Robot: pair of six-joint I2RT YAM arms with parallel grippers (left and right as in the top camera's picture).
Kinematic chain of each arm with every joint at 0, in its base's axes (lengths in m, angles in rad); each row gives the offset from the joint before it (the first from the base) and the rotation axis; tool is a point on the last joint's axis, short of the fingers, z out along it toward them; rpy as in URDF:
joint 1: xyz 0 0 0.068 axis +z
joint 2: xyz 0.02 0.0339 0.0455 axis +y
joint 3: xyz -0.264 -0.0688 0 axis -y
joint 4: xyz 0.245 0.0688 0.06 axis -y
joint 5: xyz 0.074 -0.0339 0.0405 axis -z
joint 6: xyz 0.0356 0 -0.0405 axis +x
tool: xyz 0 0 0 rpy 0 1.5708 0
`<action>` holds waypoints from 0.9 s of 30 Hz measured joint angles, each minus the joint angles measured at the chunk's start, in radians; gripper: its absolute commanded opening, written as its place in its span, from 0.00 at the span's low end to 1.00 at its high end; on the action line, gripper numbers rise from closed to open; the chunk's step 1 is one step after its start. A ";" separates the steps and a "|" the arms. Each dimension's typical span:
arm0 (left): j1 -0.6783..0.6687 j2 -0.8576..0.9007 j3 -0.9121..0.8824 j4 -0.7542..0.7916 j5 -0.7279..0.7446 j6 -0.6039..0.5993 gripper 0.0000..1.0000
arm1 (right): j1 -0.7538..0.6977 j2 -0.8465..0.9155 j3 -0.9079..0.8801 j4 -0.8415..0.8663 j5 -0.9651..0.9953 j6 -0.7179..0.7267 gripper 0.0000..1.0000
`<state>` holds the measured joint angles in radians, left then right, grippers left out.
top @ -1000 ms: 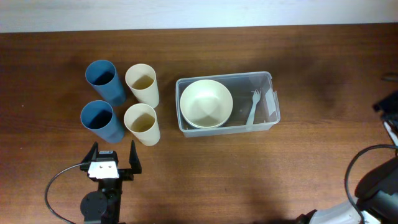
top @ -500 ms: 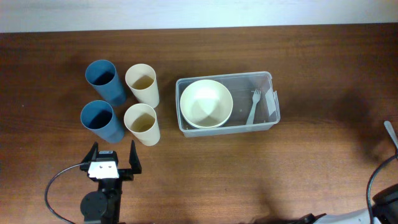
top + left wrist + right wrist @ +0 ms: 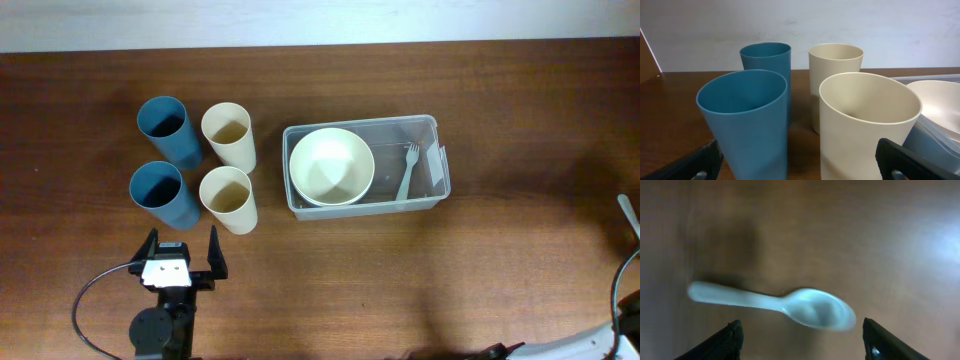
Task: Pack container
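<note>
Left gripper [image 3: 182, 246]: jaws at full spread, holding nothing; bare table [image 3: 330, 280] on either flank. Directly ahead of its fingertips, two blue cups [image 3: 160, 192] on the left and two cream cups [image 3: 227, 198] on the right, standing in close pairs. Container [image 3: 365, 205]: ahead and to the right, past the cream cups, holding a cream bowl [image 3: 332, 166] and a fork [image 3: 407, 172]. Right gripper [image 3: 802, 347]: jaws wide apart, gripping nothing. Spoon [image 3: 775, 302]: flat on the table just ahead of the gap, lying crosswise, its bowl toward the right finger; open wood around it.
</note>
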<state>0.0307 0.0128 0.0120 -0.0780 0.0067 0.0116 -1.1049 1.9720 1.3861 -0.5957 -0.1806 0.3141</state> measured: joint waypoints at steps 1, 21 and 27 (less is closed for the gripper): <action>0.000 0.000 0.000 0.000 0.000 0.000 1.00 | 0.005 0.009 -0.001 0.020 -0.030 -0.031 0.71; 0.000 0.000 0.000 0.000 0.000 0.000 1.00 | 0.242 0.039 -0.002 0.096 0.105 -0.497 0.72; 0.000 0.000 0.000 0.000 0.000 0.000 1.00 | 0.235 0.042 -0.002 0.095 0.183 -0.514 0.73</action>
<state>0.0307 0.0128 0.0120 -0.0780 0.0067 0.0116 -0.8700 2.0136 1.3842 -0.5003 0.0029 -0.1997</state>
